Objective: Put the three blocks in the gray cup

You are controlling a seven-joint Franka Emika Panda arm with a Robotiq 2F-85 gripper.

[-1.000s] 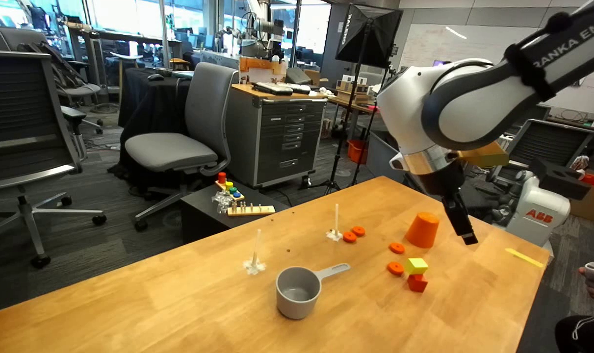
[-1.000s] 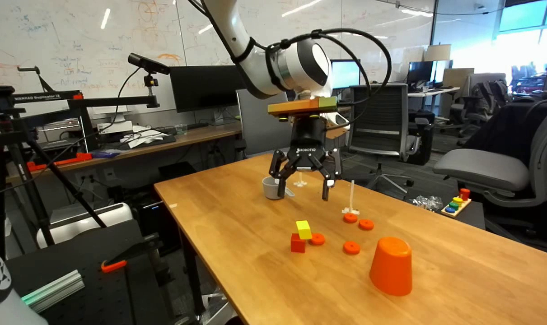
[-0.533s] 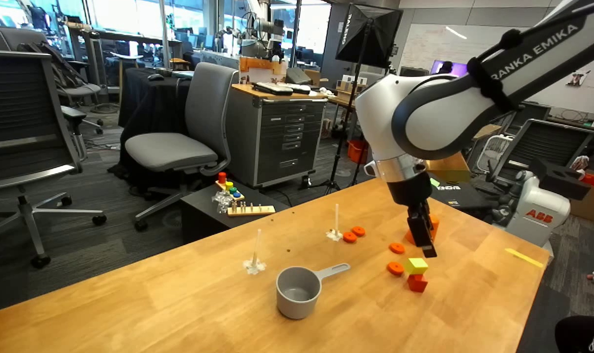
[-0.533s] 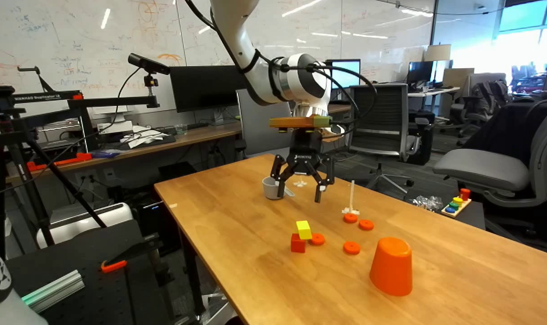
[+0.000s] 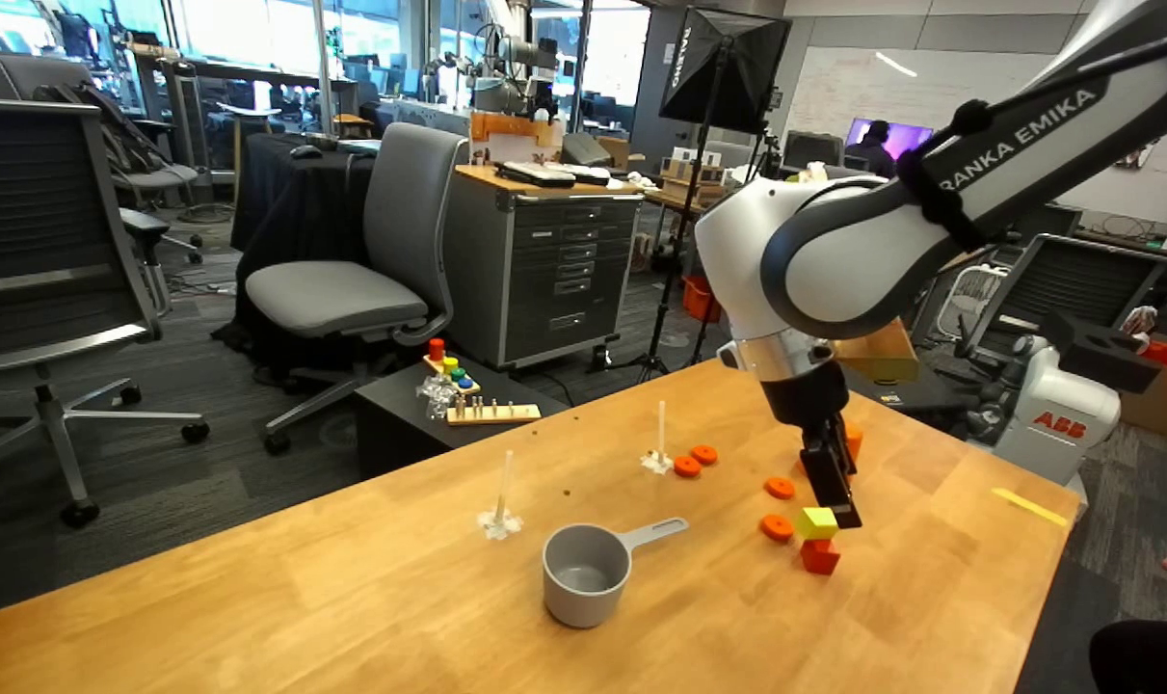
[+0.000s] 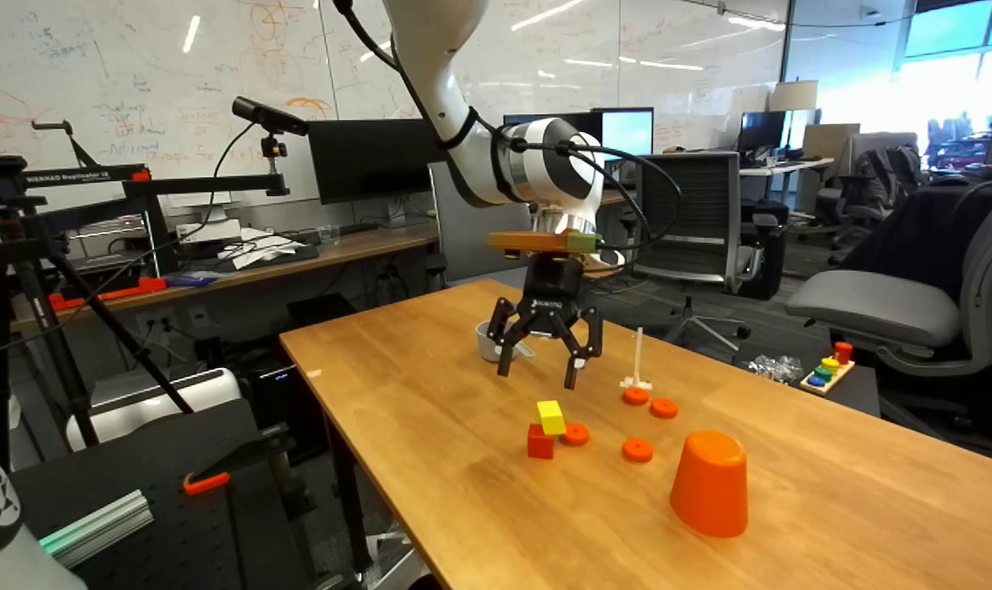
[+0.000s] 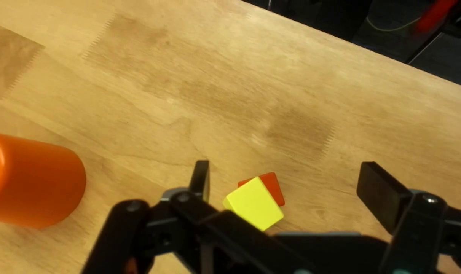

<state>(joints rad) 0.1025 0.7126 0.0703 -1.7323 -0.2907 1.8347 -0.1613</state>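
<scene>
A yellow block (image 5: 817, 523) rests on top of a red block (image 5: 820, 556) on the table; the yellow (image 6: 550, 417) and red (image 6: 541, 442) blocks show in both exterior views. A third block cannot be made out. In the wrist view the yellow block (image 7: 255, 204) partly covers the red one (image 7: 273, 188). The gray cup (image 5: 583, 583) stands upright with its handle pointing towards the blocks; in an exterior view the cup (image 6: 490, 344) is partly behind a finger. My gripper (image 6: 536, 379) is open and empty above the blocks, with the yellow block nearer one finger in the wrist view (image 7: 285, 182).
An orange tapered cup-shaped object (image 6: 711, 487) stands upside down near the blocks. Several orange discs (image 5: 778, 527) lie around them. Two thin upright pegs (image 5: 661, 429) (image 5: 504, 487) stand on the table (image 5: 400, 598). The table edge shows in the wrist view (image 7: 352, 40).
My gripper has moved sideways over towards the blocks and then lower. It has stayed open. The blocks and the gray cup have not moved.
</scene>
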